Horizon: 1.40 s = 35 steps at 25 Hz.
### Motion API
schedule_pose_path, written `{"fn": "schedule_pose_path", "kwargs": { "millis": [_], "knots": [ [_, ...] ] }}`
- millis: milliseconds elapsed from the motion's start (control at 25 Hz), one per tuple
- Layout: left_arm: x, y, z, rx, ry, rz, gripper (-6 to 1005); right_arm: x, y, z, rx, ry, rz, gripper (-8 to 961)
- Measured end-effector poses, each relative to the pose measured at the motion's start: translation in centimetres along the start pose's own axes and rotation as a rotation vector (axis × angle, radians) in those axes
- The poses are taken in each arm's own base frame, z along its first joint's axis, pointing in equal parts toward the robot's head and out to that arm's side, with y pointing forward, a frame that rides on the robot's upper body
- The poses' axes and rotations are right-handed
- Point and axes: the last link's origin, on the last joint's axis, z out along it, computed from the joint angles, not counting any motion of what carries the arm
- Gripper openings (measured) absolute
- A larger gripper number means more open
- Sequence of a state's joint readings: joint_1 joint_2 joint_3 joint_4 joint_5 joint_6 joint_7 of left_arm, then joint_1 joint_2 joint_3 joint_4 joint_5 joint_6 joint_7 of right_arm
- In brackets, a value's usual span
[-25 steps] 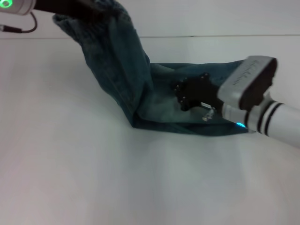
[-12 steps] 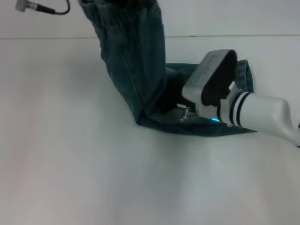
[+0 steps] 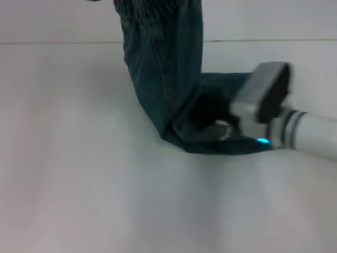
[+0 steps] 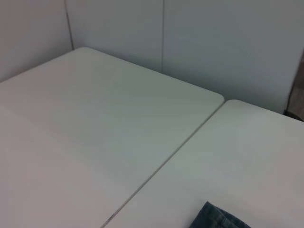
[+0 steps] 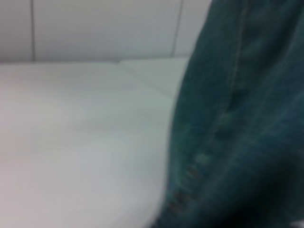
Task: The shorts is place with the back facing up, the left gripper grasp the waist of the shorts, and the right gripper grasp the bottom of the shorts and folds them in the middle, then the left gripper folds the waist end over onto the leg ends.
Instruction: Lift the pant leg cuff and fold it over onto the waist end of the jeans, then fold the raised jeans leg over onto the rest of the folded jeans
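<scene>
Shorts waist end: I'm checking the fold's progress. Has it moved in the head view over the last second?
Yes. The lifted waist end has swung toward the robot's right along the table seam, nearer the right gripper.

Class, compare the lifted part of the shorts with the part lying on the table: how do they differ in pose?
The lifted waist end rises steeply and leaves the head view at the top; the leg end lies flat on the table. The right gripper is moving over the leg part; none shows on the waist end. Both are blue denim, joined at a crease.
</scene>
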<state>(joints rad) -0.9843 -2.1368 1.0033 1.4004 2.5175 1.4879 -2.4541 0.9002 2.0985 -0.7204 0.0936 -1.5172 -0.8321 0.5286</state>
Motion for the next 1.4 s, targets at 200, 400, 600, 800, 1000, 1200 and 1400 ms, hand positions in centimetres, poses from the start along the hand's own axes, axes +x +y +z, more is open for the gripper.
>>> {"fn": "schedule_pose_path", "kwargs": {
  "millis": [200, 400, 600, 800, 1000, 1200, 1400],
  "knots": [
    [0.3, 1.4, 1.9, -0.027, -0.022, 0.038, 44, 3.4, -2.7, -7.5, 0.080, -0.140, 0.119, 1],
    [1.2, 3.9, 4.4, -0.071, -0.057, 0.091, 43, 6.3, -2.6, -15.5, 0.137, -0.219, 0.215, 1],
    [2.1, 7.6, 7.6, -0.077, -0.094, 0.176, 44, 8.1, -1.3, -19.8, 0.153, -0.242, 0.280, 2],
    [2.9, 9.9, 10.3, -0.045, -0.103, 0.268, 116, 8.6, -0.5, -20.2, 0.143, -0.238, 0.299, 2],
    [2.9, 10.3, 10.8, -0.037, -0.110, 0.301, 291, 8.7, -0.3, -20.1, 0.132, -0.230, 0.299, 2],
    [1.4, 9.1, 8.4, -0.023, -0.004, 0.286, 474, 8.2, -0.6, -20.4, 0.112, -0.246, 0.300, 2],
    [-3.8, 6.6, 5.3, -0.024, 0.122, 0.182, 673, 7.5, -1.2, -20.7, 0.064, -0.247, 0.302, 3]
  ]
}}
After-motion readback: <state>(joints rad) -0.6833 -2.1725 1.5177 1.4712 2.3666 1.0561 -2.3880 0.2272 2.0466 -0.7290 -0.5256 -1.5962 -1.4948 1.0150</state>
